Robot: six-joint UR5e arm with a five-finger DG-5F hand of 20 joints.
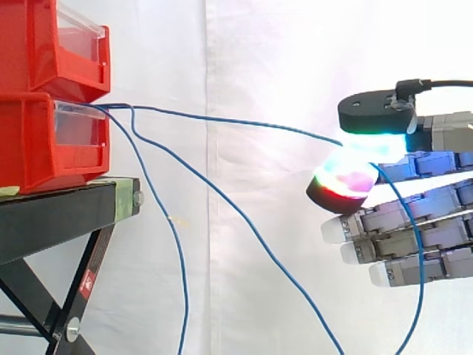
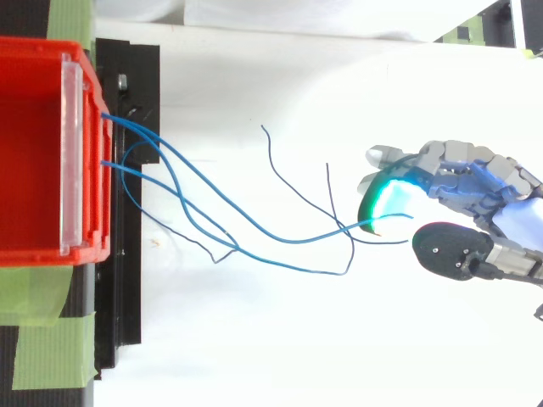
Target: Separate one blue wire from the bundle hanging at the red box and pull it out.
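Hand [image 1: 429, 237] at right, its thumb and one glowing fingertip pinching a blue wire [image 1: 244, 120], other fingers straight beneath; that wire stretches almost level to the lower red bin [image 1: 29, 144] on the black stand [image 1: 52, 214]; remaining blue wires [image 1: 177, 244] hang from the bin; white curtain [image 1: 259, 59] behind.

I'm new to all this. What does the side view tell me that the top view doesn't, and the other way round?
Side view: height. Two red bins stand stacked on a black stand; loose blue wires hang down from the lower one, while one blue wire runs across to the hand. Top view: spread. You look into the top bin, see green tape beside it, and the wires fan out sideways, free ends apart. Both: the bins, the wires, and the hand with glowing pads, apparently pinching that one wire.
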